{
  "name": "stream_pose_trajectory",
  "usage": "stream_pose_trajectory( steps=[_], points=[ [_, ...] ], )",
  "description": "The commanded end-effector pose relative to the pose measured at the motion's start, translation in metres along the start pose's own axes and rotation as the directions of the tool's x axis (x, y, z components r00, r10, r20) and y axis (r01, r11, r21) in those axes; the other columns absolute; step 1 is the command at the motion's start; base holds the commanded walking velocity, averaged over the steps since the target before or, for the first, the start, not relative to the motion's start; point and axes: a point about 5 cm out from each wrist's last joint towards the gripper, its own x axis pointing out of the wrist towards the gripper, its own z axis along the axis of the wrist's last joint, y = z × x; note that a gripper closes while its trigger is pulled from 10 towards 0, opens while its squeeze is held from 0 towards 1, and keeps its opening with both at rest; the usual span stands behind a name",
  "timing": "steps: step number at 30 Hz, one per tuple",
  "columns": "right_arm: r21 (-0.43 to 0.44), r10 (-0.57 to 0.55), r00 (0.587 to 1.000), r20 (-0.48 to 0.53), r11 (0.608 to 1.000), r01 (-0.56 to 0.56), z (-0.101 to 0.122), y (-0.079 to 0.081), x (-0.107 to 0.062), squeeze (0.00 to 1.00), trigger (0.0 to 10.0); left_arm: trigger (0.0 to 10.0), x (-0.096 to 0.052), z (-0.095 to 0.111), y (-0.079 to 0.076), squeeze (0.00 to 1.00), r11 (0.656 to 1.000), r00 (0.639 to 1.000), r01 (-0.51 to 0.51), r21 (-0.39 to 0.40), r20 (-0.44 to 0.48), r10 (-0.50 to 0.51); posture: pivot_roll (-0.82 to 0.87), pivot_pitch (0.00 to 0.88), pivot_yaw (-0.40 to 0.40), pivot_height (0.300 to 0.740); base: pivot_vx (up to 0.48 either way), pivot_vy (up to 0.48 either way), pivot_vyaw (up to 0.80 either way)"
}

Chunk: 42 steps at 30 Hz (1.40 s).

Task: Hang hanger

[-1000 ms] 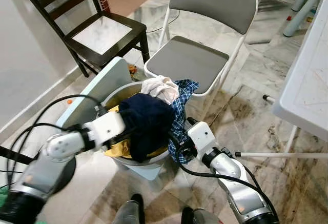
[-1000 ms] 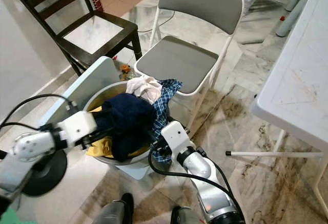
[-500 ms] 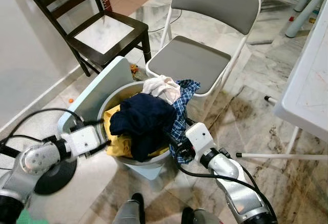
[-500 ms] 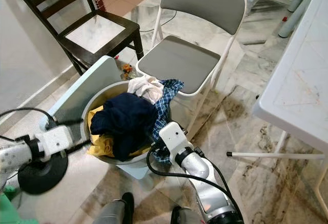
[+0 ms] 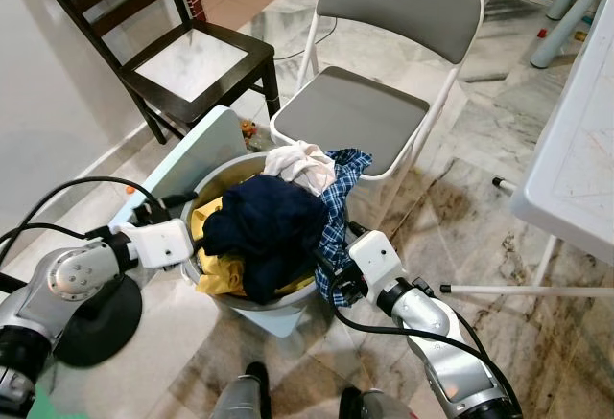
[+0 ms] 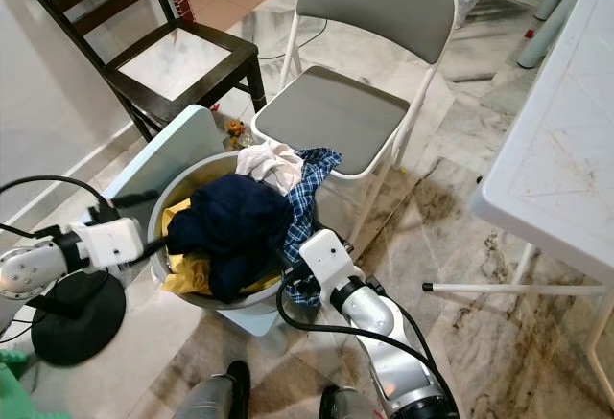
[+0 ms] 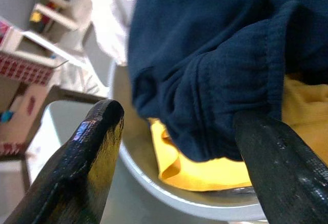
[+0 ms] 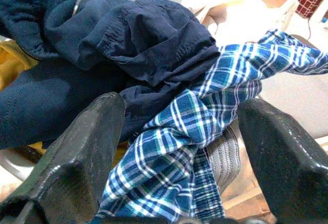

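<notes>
A round pale plastic laundry basket, heaped with clothes, stands on the marble floor in front of a grey-cushioned white metal folding chair, with a dark wooden chair further off to the robot's left. On top of the heap lies a crumpled navy-blue garment over a yellow cloth, with a white cloth and a blue-and-white checked shirt spilling over the rim on the robot's right. A second ago the left arm reached over the basket with its white wrist against the navy garment; half a second ago it had drawn back to the left rim, and now the left tool is still there — its fingers spread wide, bracketing the hem of the navy garment without closing on it, so it holds nothing. The right tool has kept its place at the basket's right side throughout, fingers wide apart either side of the checked shirt and gripping nothing (the shirt merely hangs between them). No hanger can be made out among the clothes or anywhere around them. By my reading the left arm's short move back is to set up a fresh grab at the pile — the task is at its start, with a hanger yet to be found.
</notes>
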Motion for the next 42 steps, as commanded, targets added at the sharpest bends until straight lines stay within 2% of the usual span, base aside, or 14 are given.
stream_pose_trajectory(
  steps=[1,14,21,27,28,29,30,31,37,38,39,40,41,42],
  points=[
    [0.002,0.013,1.000,-0.007,1.000,-0.013,-0.002,0.003,-0.002,0.00,10.0,10.0,0.000,-0.006,-0.009,0.00,0.997,0.996,0.079,0.012,-0.029,-0.079,0.11,0.263,0.024,0.740,0.000,0.000,0.00],
    [0.004,-0.012,1.000,-0.013,1.000,0.012,-0.004,0.002,-0.007,0.00,10.0,10.0,0.009,-0.002,0.004,0.00,0.986,1.000,0.010,-0.168,0.027,-0.005,0.08,0.265,0.040,0.740,0.000,0.000,0.00],
    [0.004,-0.014,1.000,-0.017,1.000,0.014,-0.005,0.002,-0.008,0.00,10.0,10.0,0.009,0.009,-0.014,0.00,0.971,0.994,-0.016,-0.240,0.099,0.041,0.09,0.268,0.037,0.740,0.000,0.000,0.00],
    [0.004,-0.003,1.000,-0.019,1.000,0.003,-0.005,0.003,-0.006,0.00,10.0,10.0,0.005,0.016,-0.025,0.00,0.918,0.969,-0.157,-0.364,0.122,0.214,0.11,0.273,0.030,0.740,0.000,0.000,0.00],
    [0.003,0.002,1.000,-0.020,1.000,-0.002,-0.005,0.004,-0.006,0.00,10.0,10.0,0.003,0.018,-0.029,0.20,0.901,0.961,-0.188,-0.391,0.117,0.252,0.11,0.274,0.026,0.740,0.000,0.000,0.00],
    [0.003,0.004,1.000,-0.021,1.000,-0.004,-0.005,0.004,-0.005,0.00,10.0,10.0,0.003,0.019,-0.031,0.90,0.894,0.958,-0.194,-0.403,0.117,0.260,0.11,0.276,0.024,0.740,0.000,0.000,0.00],
    [0.002,0.005,1.000,-0.021,1.000,-0.005,-0.005,0.004,-0.005,0.00,10.0,10.0,0.003,0.020,-0.033,0.90,0.889,0.957,-0.195,-0.415,0.117,0.265,0.11,0.277,0.023,0.740,0.000,0.000,0.00],
    [0.002,0.009,1.000,-0.020,1.000,-0.009,-0.005,0.004,-0.005,0.00,10.0,10.0,0.002,0.022,-0.038,1.00,0.887,0.959,-0.191,-0.421,0.112,0.260,0.12,0.278,0.021,0.740,0.000,0.000,0.00],
    [0.000,0.016,1.000,-0.022,1.000,-0.016,-0.004,0.005,-0.005,0.00,10.0,10.0,0.000,0.021,-0.048,1.00,0.895,0.971,-0.167,-0.413,0.090,0.223,0.12,0.282,0.018,0.740,0.000,0.000,0.00],
    [0.000,0.017,1.000,-0.023,1.000,-0.017,-0.005,0.005,-0.005,0.00,10.0,10.0,-0.001,0.019,-0.049,0.84,0.895,0.974,-0.165,-0.414,0.076,0.214,0.12,0.282,0.018,0.740,0.000,0.000,0.00],
    [0.000,0.017,1.000,-0.024,1.000,-0.017,-0.005,0.005,-0.005,0.00,10.0,10.0,-0.002,0.017,-0.050,0.84,0.896,0.976,-0.163,-0.414,0.067,0.209,0.12,0.282,0.018,0.740,0.000,0.000,0.00],
    [-0.001,0.017,1.000,-0.025,1.000,-0.017,-0.005,0.005,-0.005,0.00,10.0,10.0,-0.003,0.013,-0.050,0.35,0.896,0.979,-0.163,-0.413,0.045,0.199,0.11,0.283,0.019,0.740,0.000,0.000,0.00],
    [-0.001,0.017,1.000,-0.026,1.000,-0.017,-0.005,0.005,-0.005,0.00,10.0,10.0,-0.004,0.010,-0.050,0.11,0.894,0.980,-0.166,-0.415,0.028,0.195,0.11,0.283,0.019,0.740,0.000,0.000,0.00],
    [-0.001,0.016,1.000,-0.026,1.000,-0.016,-0.005,0.005,-0.006,0.00,10.0,10.0,-0.004,0.007,-0.051,0.00,0.896,0.984,-0.160,-0.413,0.007,0.179,0.11,0.284,0.021,0.740,0.000,0.000,0.00]
  ],
)
